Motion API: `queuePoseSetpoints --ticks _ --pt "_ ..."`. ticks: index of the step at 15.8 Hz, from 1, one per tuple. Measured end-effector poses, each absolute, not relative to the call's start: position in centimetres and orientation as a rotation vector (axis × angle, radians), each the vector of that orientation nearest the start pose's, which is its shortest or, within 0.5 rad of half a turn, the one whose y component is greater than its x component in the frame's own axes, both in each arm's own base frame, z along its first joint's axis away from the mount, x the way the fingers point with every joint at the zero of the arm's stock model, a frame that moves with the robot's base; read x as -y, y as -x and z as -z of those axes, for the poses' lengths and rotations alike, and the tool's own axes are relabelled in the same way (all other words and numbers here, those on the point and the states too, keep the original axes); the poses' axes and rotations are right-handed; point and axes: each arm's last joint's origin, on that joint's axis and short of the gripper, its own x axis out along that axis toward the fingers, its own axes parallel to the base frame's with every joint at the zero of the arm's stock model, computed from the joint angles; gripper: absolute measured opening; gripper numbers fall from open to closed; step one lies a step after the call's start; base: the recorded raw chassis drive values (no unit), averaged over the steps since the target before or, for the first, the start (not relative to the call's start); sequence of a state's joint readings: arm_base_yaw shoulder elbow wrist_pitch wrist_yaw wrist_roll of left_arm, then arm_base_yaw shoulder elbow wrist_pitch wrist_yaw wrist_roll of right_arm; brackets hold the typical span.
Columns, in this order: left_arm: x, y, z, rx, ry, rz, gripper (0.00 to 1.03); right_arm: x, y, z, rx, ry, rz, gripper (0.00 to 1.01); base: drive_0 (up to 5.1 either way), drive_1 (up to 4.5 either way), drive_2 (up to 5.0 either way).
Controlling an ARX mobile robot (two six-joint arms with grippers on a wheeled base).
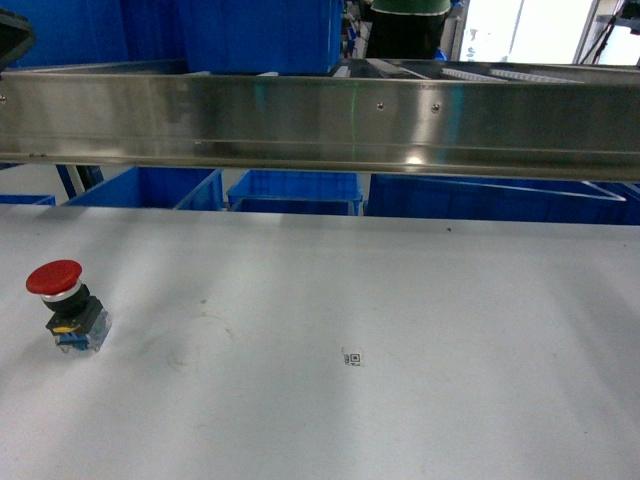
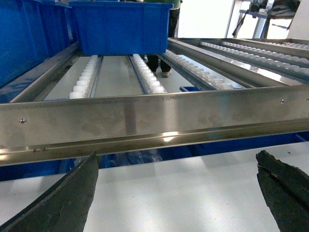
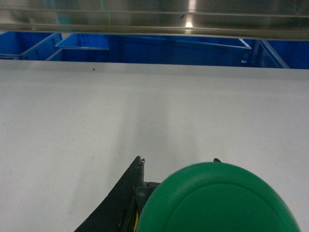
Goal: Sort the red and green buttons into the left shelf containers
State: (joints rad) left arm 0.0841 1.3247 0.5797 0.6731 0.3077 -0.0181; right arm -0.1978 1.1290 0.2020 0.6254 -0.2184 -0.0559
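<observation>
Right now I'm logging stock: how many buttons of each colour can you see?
Red button: 1, standing on the white table.
Green button: 1, held in the right gripper.
Total: 2

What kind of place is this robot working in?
Most likely a factory or warehouse sorting station: a steel roller rack carrying a big blue crate, more blue bins behind a white worktable, and a red push button waiting to be sorted.
</observation>
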Motion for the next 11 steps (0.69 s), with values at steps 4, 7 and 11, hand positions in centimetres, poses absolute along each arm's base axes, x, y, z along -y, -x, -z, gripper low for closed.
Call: queuePoseSetpoints --ticks 4,7,11 --pt "-1.4 -27.1 -23.1 -0.073 0.032 0.222 0.98 2.2 -16.3 -16.0 -0.221 0.031 -0.049 0.35 0.0 0.0 0.0" --pt "-1.3 -27.1 -22.9 -0.091 0.035 0.213 0.98 2.2 -16.2 -15.9 -0.221 0.035 -0.054 0.35 0.0 0.0 0.0" --pt "-1.0 -27.6 -21.3 -0.17 0.04 0.14 0.98 2.2 -16.2 -15.9 -0.224 0.035 -0.055 0.35 0.0 0.0 0.0"
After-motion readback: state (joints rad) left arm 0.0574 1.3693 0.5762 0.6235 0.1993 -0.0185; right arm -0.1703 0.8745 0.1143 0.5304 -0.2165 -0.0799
